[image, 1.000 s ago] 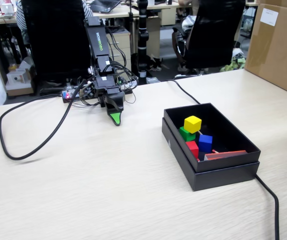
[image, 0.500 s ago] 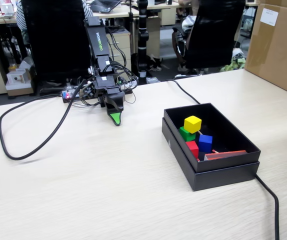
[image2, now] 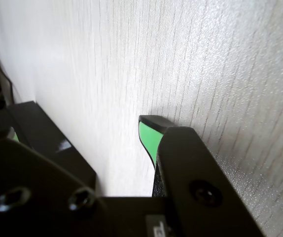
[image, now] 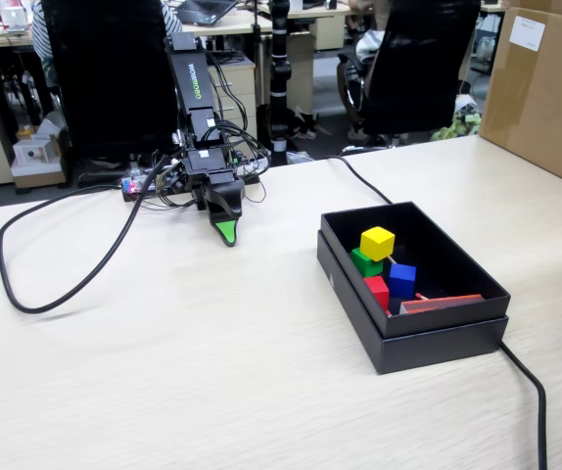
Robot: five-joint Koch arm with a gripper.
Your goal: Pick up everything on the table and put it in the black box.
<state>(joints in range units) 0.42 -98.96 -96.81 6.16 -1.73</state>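
Observation:
All the cubes lie inside the black box (image: 440, 345) at the right of the fixed view. The yellow cube (image: 377, 242) rests on the green cube (image: 362, 262), with the blue cube (image: 401, 280) and the red cube (image: 377, 291) beside them. My gripper (image: 226, 235) points down at the table (image: 212, 372), well left of the box and with its green tip at the surface. In the wrist view my gripper (image2: 77, 126) is open. Bare table shows beside the green pad (image2: 149, 140), and nothing is held.
A flat red-orange strip (image: 442, 304) leans in the box's near end. A big brown carton (image: 545, 88) stands at the back right. One black cable (image: 66, 284) loops left of the arm, and another cable (image: 534, 401) runs past the box's near right corner. Office chairs stand behind the desk.

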